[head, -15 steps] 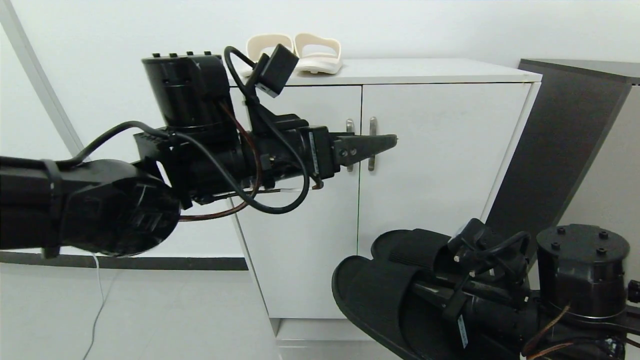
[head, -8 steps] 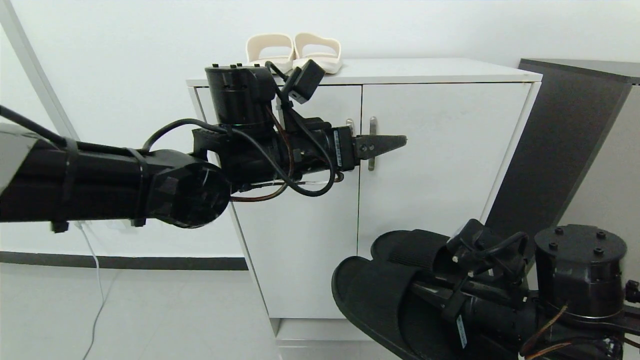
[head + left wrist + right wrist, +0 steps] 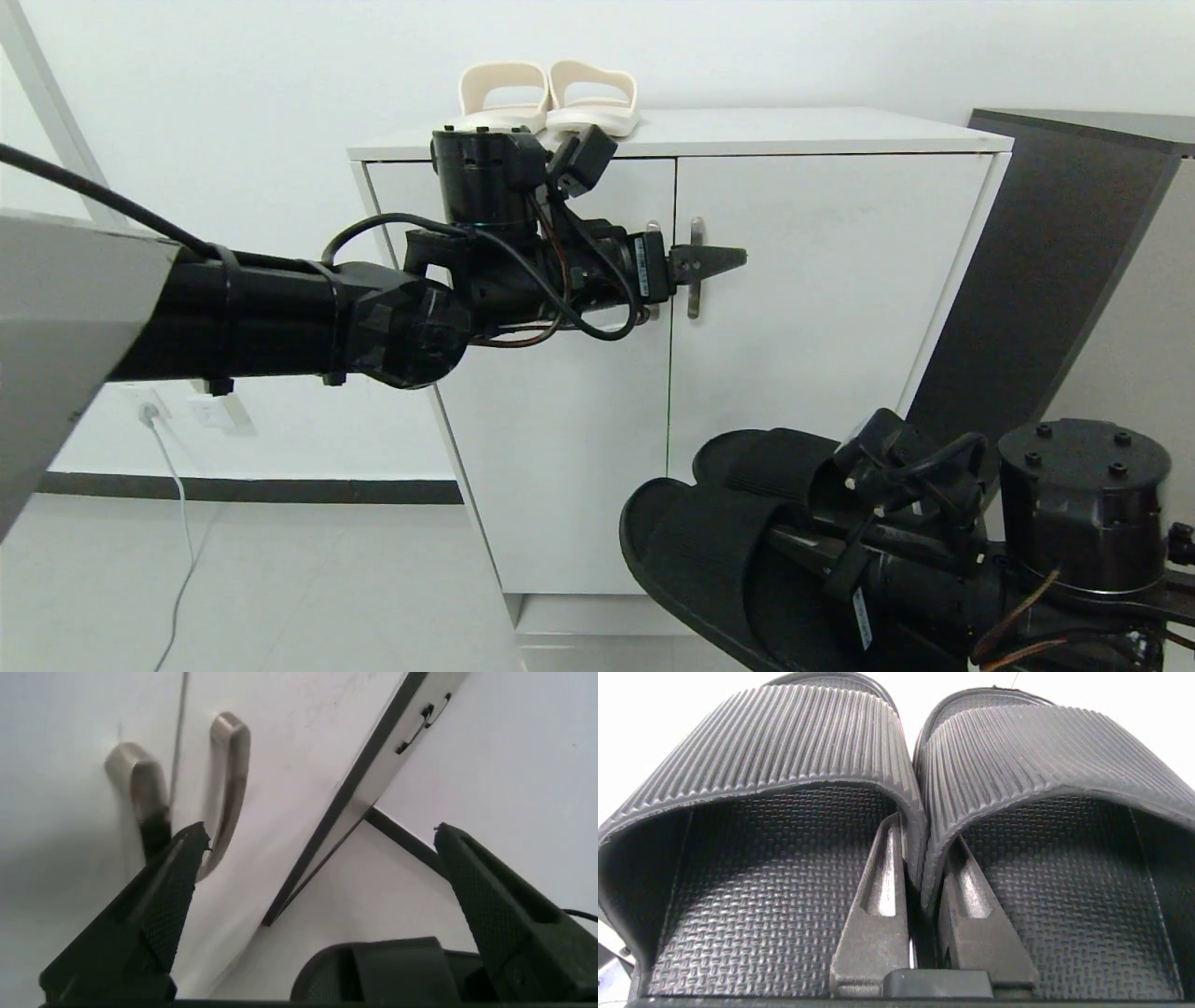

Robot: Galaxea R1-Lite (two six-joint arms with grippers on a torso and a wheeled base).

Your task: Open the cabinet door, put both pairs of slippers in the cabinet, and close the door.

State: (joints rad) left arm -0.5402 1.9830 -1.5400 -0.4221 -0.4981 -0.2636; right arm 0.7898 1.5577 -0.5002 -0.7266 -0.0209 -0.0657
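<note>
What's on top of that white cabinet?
A pair of cream slippers, side by side on the cabinet top near the wall. The left arm covers a bit of their near edge.

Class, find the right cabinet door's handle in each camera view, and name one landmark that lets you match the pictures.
Head view: right door's handle upright near the centre, right of the door seam, crossed by the left gripper.
Left wrist view: the same handle, close to one tip of the open jaws.
Right wrist view: not in it; black slippers there.
Landmark: the left door's handle, its neighbour across the seam.
</note>
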